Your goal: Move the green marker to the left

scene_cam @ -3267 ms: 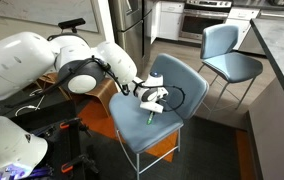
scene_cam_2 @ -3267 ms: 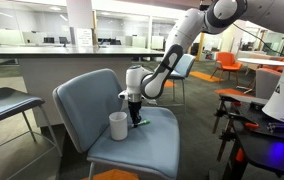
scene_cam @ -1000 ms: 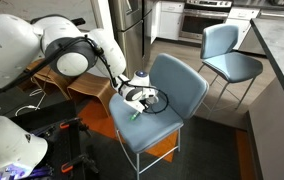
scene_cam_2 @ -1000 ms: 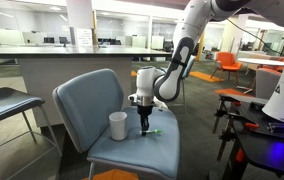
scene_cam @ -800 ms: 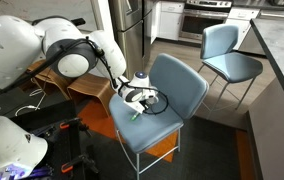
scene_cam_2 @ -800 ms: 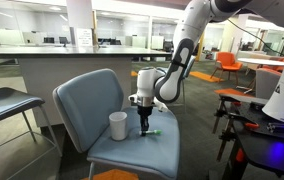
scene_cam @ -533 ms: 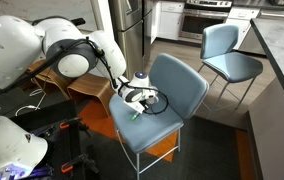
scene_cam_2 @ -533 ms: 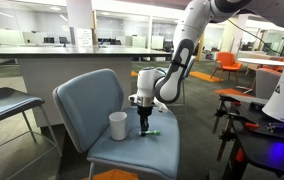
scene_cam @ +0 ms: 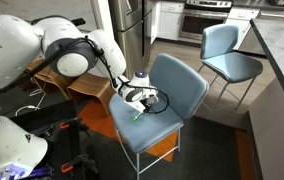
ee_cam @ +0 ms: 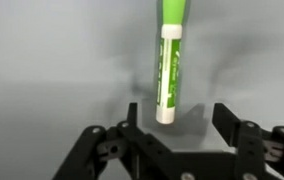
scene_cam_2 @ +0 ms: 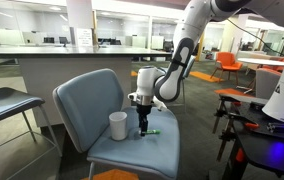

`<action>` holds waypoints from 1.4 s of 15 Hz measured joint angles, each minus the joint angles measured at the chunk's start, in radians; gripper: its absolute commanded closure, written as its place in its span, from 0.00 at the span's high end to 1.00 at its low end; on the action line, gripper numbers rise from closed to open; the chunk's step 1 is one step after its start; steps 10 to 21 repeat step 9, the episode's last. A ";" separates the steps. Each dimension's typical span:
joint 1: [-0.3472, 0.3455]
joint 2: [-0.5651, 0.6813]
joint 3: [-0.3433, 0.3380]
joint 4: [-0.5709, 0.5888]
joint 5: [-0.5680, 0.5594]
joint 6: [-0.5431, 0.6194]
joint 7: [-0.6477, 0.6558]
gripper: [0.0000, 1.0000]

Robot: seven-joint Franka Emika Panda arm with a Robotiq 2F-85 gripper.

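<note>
The green marker (ee_cam: 169, 60) lies flat on the grey-blue chair seat (scene_cam_2: 132, 150). In the wrist view its white end sits between the two black fingers, nearer the left one, with seat showing on both sides. My gripper (ee_cam: 178, 115) is open and points straight down over the marker, its fingers clear of it. In both exterior views the gripper (scene_cam_2: 144, 124) (scene_cam: 134, 103) stands just above the seat, with the marker (scene_cam_2: 153, 131) (scene_cam: 135, 115) at its tips. The small white cup (scene_cam_2: 118, 125) stands upright on the seat beside the gripper.
The chair's backrest (scene_cam_2: 87, 95) rises behind the cup. A second grey-blue chair (scene_cam: 227, 50) stands further back. A counter edge (scene_cam: 277, 50), a black stand (scene_cam_2: 252, 115) and a low wooden table (scene_cam: 87, 90) surround the chair.
Over the last second the gripper opens and the marker stays in place. Since about three seconds ago the gripper has carried the marker across the seat toward its front edge, away from the cup.
</note>
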 measured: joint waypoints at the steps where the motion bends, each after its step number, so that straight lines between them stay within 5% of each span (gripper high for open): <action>1: 0.001 -0.010 -0.001 -0.005 0.000 -0.003 0.001 1.00; 9: 0.043 -0.203 -0.020 -0.151 0.000 -0.082 0.041 1.00; 21: 0.043 -0.203 -0.020 -0.151 0.000 -0.082 0.041 1.00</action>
